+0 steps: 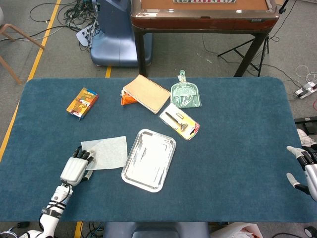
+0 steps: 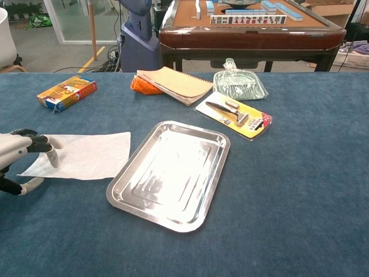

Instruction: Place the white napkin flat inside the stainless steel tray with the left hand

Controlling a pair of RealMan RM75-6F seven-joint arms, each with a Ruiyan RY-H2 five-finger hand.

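The table (image 1: 233, 148) is covered in dark blue felt and stands on a grey floor (image 1: 44, 44) marked with a yellow line (image 1: 42, 42) running along its left side. Behind it stands a brown mahjong table (image 2: 253, 34) with dark legs, tiles lined up on its top, and beside that a blue machine base (image 1: 111, 37) with a tangle of black cables (image 1: 74, 12) on the floor. At far left in the chest view, daylight comes through glass panels (image 2: 75, 20), and a wooden chair leg (image 1: 15, 34) shows at the edge.
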